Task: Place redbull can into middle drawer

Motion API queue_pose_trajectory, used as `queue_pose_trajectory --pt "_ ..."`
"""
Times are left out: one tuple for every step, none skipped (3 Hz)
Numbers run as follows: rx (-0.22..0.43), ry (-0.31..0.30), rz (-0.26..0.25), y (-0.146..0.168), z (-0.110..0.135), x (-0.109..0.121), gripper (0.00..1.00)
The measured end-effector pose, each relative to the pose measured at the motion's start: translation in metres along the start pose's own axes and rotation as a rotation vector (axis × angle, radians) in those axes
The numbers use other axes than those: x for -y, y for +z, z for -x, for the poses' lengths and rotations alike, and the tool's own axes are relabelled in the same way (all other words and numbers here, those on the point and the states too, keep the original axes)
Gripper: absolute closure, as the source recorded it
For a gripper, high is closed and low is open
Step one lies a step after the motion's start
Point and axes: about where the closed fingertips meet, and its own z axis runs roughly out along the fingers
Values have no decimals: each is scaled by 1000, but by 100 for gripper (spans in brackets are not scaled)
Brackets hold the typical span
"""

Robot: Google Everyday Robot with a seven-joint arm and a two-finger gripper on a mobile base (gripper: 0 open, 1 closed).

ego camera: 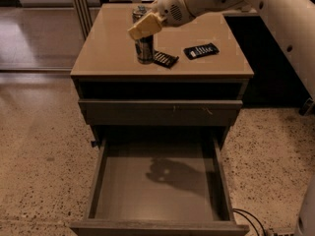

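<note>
1. The gripper (143,27) clasped the can (144,50) by its upper part, above the desk's (103,53) middle.
2. One dark packet (165,59) lay just beside the can's base; another packet (201,50) lay nearer the right edge.
3. Below the front edge, the drawer (123,195) stood pulled open.
</note>
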Motion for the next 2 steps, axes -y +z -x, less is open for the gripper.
queue_pose_trajectory --pt "0 0 0 0 0 0 100" --pt "-14 -9 -15 2 -6 -11 100"
